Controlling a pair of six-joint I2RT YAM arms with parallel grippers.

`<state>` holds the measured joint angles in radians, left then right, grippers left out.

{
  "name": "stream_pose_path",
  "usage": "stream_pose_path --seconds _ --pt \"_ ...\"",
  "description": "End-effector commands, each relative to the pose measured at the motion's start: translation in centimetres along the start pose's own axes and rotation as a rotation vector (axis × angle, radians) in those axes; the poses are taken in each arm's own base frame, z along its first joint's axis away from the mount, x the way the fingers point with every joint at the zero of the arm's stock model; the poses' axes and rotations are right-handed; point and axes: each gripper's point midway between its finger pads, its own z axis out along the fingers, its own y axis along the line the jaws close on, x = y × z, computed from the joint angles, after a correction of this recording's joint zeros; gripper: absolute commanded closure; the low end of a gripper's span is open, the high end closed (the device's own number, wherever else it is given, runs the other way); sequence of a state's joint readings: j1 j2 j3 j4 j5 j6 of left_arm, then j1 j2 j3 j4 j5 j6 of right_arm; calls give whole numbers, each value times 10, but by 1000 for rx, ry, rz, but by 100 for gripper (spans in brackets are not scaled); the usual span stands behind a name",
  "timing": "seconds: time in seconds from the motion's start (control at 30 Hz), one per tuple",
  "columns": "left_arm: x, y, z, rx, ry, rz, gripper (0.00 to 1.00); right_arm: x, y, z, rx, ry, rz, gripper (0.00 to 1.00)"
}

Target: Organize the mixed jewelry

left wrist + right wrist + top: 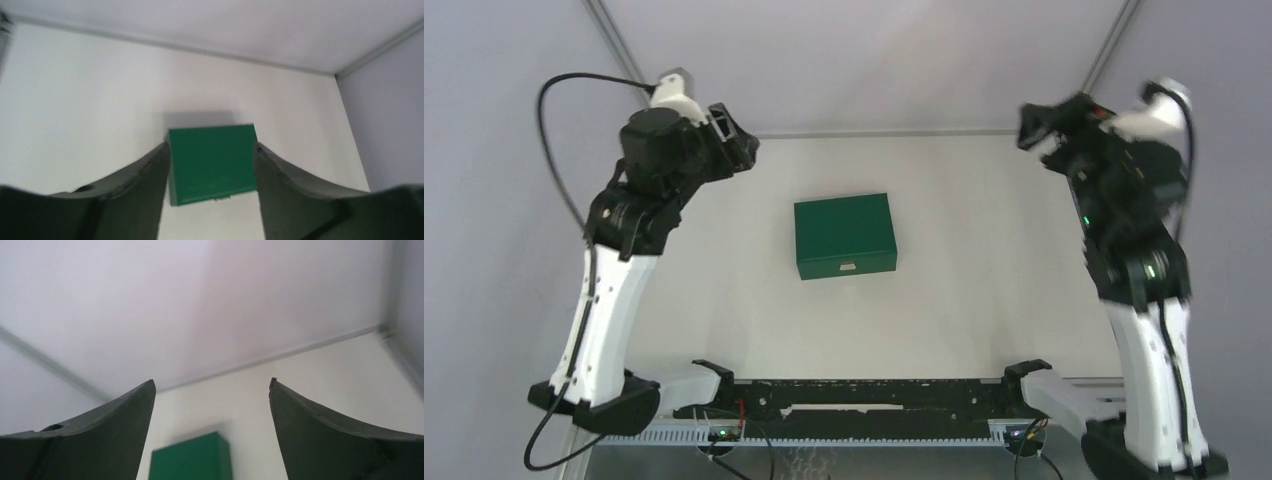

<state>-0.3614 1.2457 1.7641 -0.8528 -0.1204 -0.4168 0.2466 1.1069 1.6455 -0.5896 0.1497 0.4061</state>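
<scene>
Your left pincer (211,145) fills the bottom of its own view. Its dark fingers (145,180) are parted to a middling gap with nothing gripped, and you're looking straight through that gap at the green box (212,165). Over to your right pincer (212,381): it's spread wide and holding nothing, and just the top of the box peeks up low between its tips.

Now from above. Both pincers are raised off the table (984,260). The left one sits beyond and to the left of the box, the right one beyond and to the right of it. Each is well apart from the box and angled in toward it, and the right one shows blurred. The box itself sits on the white table with its lid shut and a small pale clasp (849,267) on the side facing the arm bases.

As for the jewelry, no view shows it to you, so where it lies I cannot tell.

Your left arm (609,300) climbs on the box's left and your right arm (1149,340) on its right. A black rail (864,395) runs across on the near side of the box, and pale grey walls (874,60) stand beyond it.
</scene>
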Motion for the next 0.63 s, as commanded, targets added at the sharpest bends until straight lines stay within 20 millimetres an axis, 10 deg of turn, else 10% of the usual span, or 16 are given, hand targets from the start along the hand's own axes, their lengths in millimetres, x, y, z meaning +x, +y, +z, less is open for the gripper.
stream_pose_path --seconds 0.0,0.2,0.6 --pt "-62 29 -55 -142 -293 -41 29 -10 -80 -45 305 -144 -106 4" --pt "-61 68 -87 -269 -475 -66 3 -6 -134 -110 489 -332 -50 0" --pt "-45 81 -99 -293 -486 -81 0 3 -135 -107 482 -303 -27 0"
